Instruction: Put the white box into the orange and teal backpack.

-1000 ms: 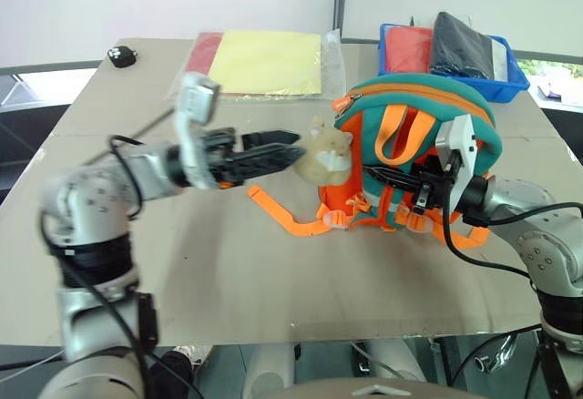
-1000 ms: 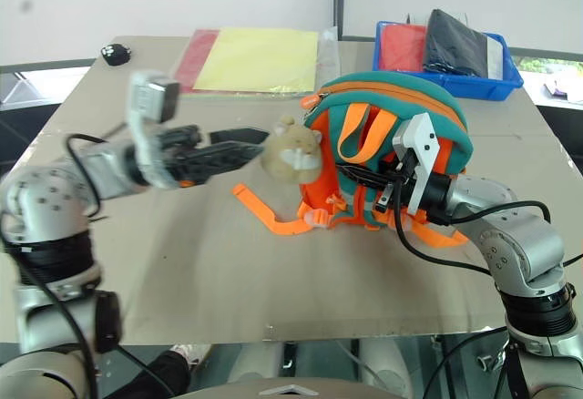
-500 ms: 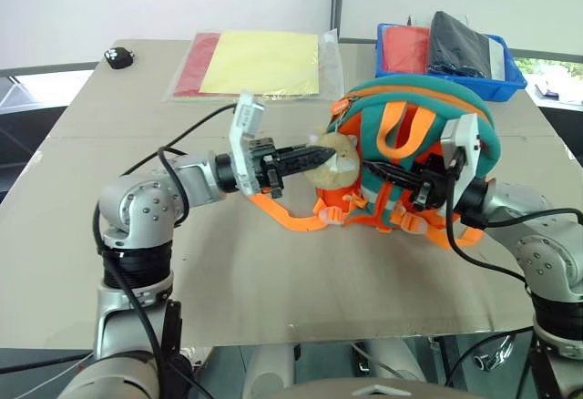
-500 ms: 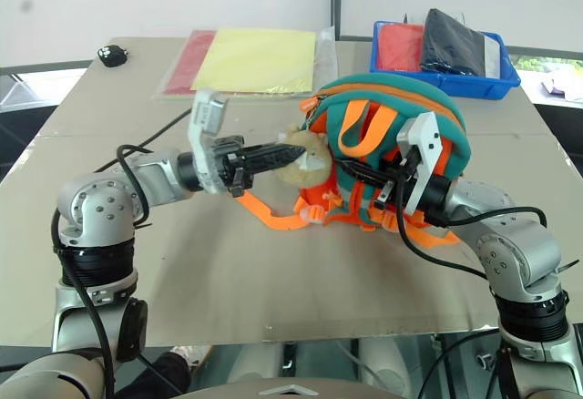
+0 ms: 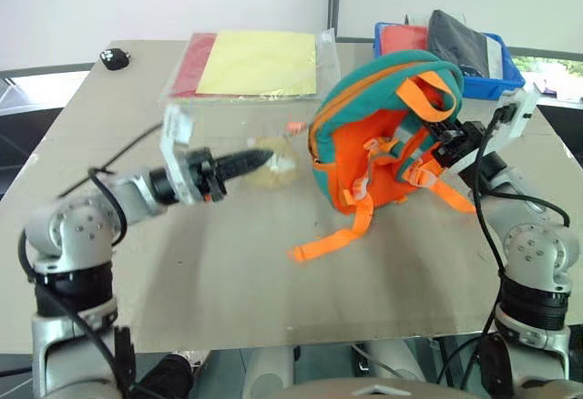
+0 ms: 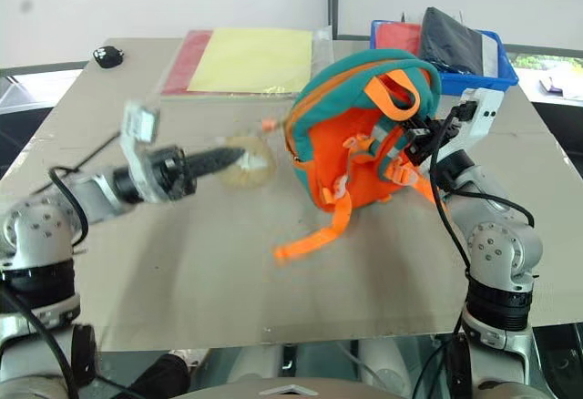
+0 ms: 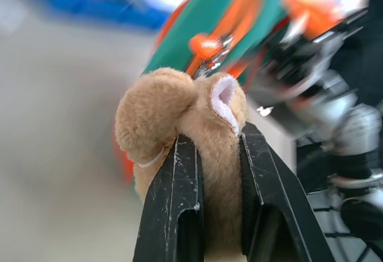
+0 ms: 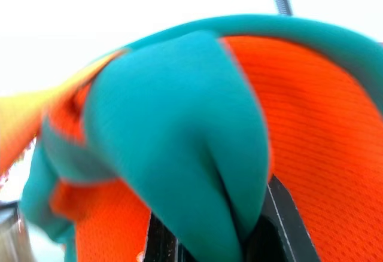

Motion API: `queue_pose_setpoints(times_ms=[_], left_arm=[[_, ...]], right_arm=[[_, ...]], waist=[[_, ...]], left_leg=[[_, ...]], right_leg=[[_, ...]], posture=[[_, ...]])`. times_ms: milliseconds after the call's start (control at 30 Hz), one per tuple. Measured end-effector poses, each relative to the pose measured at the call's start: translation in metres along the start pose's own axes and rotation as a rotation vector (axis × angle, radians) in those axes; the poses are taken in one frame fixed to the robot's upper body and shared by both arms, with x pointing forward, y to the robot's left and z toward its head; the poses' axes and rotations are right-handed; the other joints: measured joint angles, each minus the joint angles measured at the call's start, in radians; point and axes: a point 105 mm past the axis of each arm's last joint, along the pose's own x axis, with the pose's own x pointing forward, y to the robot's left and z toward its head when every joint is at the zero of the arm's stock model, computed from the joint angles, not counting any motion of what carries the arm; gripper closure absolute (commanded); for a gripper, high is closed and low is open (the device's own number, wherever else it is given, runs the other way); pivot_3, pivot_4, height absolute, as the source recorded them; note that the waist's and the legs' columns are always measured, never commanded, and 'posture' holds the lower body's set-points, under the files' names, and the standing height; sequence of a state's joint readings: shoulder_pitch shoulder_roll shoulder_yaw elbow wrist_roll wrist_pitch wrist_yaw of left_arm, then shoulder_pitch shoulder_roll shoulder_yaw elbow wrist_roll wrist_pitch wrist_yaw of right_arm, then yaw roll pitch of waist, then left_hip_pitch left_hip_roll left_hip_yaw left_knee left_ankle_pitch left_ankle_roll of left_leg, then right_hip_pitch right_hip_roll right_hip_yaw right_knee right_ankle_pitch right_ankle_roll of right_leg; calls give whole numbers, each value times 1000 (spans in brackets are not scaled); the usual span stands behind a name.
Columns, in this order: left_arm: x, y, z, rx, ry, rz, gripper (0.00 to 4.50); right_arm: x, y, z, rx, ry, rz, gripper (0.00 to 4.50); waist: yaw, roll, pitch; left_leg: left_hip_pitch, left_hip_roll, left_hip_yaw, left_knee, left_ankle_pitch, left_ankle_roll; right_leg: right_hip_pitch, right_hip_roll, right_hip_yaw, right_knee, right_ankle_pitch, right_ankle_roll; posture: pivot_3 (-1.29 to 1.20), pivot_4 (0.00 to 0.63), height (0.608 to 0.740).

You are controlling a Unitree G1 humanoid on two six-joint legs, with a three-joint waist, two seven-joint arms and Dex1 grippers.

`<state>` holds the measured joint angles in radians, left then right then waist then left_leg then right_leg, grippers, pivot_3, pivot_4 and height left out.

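Orange and teal backpack, centre table: my right gripper clamps its teal fabric at 3 o'clock; my left gripper pinches its tan plush toy at 9 o'clock.

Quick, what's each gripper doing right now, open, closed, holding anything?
Left gripper: closed on the tan plush toy.
Right gripper: closed on a teal fold of the orange and teal backpack.

Head views: bright, even daylight; pale wall and window strips at rear blown out w/ glare. Shadows on table soft, faint. Motion blur smears left gripper and plush toy. Left wrist view: toy and fingers sharp, bkgd defocused. Right wrist view: backpack fabric blurred, sky-white bkgd overexposed.
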<state>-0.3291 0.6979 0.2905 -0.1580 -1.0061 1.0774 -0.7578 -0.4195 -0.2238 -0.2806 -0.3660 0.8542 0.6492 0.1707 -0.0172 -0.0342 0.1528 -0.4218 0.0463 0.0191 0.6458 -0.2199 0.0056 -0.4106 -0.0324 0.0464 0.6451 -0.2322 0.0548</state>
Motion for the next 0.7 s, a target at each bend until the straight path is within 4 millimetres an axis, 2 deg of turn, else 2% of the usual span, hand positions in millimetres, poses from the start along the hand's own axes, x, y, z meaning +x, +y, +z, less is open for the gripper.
queue_pose_setpoints(times_ms=[100,267,333,400,433,533,600,667,700], left_arm=[[12,13,-32,-27,34,87,4395],[46,20,-44,-22,-36,163,4395],[48,23,-44,-15,-37,179,4395],[62,27,-35,9,-43,201,4396],[70,29,-32,32,-39,209,4396],[72,35,-26,62,-56,230,4396],[71,40,-12,82,-107,242,4396],[64,50,17,124,-214,275,4396],[61,51,24,143,-235,284,4396]], right_arm=[[4,0,2,28,-7,-16,4500],[9,2,8,58,-26,-32,4500],[10,2,11,66,-33,-34,4500],[25,4,18,117,-63,-40,4500],[37,11,28,132,-91,-26,4500],[46,12,37,152,-115,-27,4500],[48,11,39,165,-122,-34,4500],[52,13,42,173,-128,-21,4500],[53,14,44,172,-131,-15,4500]], waist=[[8,0,0],[9,0,0],[7,0,0],[7,1,0],[6,1,0],[5,1,0],[5,1,0],[0,2,0],[-2,2,0]], left_leg=[[0,-1,0,0,0,0],[0,-2,0,2,0,0],[0,-2,0,2,0,0],[1,-3,0,3,0,1],[1,-3,0,3,0,1],[0,-3,0,2,0,1],[-4,-2,-1,1,0,1],[-10,-2,-1,1,0,0],[-11,-2,-1,1,0,0]], right_leg=[[1,-2,0,0,0,0],[1,-2,0,0,0,0],[1,-1,0,0,0,0],[1,-1,0,1,1,0],[1,-1,0,1,1,1],[1,-1,1,0,1,1],[-2,-1,0,0,1,1],[-9,-1,-1,0,1,1],[-10,-1,-1,0,1,1]], posture=[[0,150,740],[0,150,740],[0,150,740],[0,150,740],[0,150,740],[0,150,740],[0,150,740],[0,150,740],[0,150,740]])
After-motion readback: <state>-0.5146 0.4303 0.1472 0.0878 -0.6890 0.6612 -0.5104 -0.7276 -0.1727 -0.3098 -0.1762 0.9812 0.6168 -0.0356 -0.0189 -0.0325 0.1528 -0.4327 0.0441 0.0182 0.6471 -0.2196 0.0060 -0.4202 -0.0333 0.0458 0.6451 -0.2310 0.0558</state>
